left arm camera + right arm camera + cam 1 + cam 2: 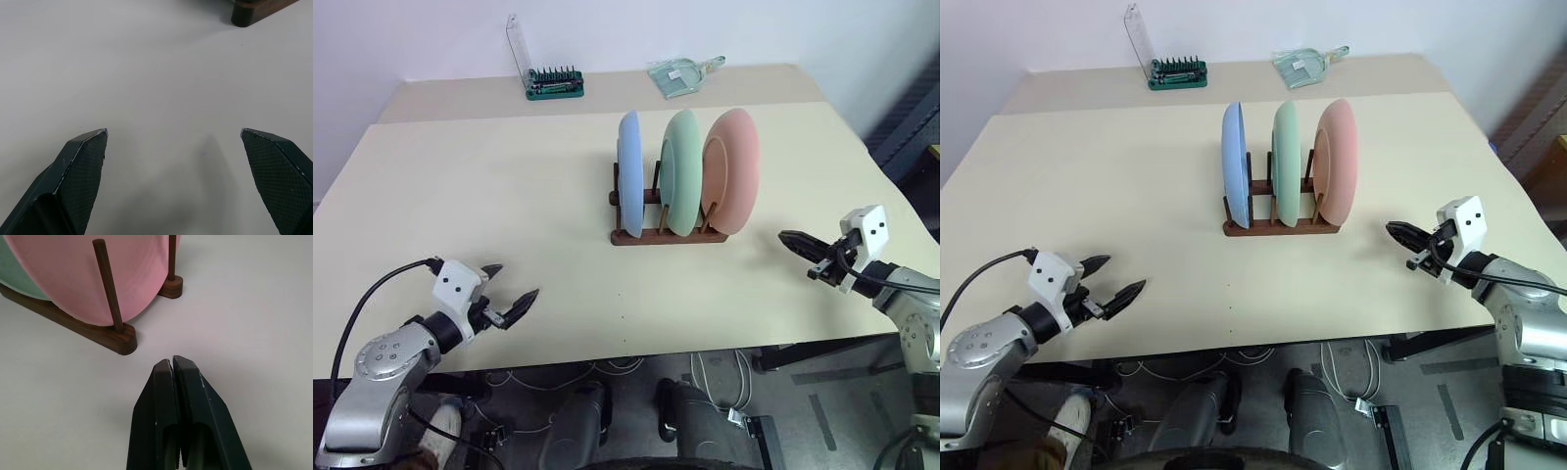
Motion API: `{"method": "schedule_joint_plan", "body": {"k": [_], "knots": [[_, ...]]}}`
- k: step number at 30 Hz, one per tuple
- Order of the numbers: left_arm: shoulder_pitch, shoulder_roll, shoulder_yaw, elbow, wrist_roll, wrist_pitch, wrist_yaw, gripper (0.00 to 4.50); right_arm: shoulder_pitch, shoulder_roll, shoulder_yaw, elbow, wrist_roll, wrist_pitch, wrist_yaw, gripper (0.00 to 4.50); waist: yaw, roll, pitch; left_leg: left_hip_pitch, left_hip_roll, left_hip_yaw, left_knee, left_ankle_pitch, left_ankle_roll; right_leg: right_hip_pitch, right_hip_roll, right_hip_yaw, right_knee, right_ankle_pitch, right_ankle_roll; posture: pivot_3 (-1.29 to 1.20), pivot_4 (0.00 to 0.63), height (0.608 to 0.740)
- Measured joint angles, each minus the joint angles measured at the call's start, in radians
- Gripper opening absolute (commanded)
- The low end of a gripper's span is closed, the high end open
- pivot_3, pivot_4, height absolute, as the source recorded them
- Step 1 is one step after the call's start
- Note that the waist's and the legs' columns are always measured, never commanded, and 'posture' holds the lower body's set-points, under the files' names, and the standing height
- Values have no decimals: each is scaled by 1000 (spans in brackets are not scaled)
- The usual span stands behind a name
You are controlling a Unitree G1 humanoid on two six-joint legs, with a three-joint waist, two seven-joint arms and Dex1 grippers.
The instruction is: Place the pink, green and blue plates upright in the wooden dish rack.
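Two end effectors in view. Left end effector [507, 297] hovers low over the near left part of the tabletop [489, 196], its two black fingers [80, 166] spread wide with nothing between them, only bare surface ahead and one corner of the rack base at the far edge of its wrist view. Right end effector [1400, 235] sits at the near right side of the tabletop, fingers pressed together, holding nothing, tips aimed toward the rack. One wooden dish rack [668, 233], dark reddish-brown, stands near the middle of the tabletop, between the two end effectors and farther back; it is closer to the right end effector, with a strip of bare tabletop between that one's fingertips and the nearest rail end, and well apart from the left one. Three plates stand upright in it, one of each colour: blue plate [628, 171] at the left end, green plate [682, 168] in the middle, pink plate [731, 168] at the right end, nearest the right end effector. In the right wrist view the pink plate rests against an upright peg [108, 286], green showing behind it. Farther back, one green bit case [553, 83] with its clear lid raised, and one clear plastic item [680, 74] beside it, both near the rear edge.
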Motion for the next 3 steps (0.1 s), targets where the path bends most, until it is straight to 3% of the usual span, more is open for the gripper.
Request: {"method": "schedule_joint_plan", "body": {"k": [3], "knots": [[5,-10,-3,-11,0,8,11,4500,-11,0,2,0,0,4,0,40,0,0,0,0,0,0,0,0,0,0,0,0,0,0,0,0,150,740]]}}
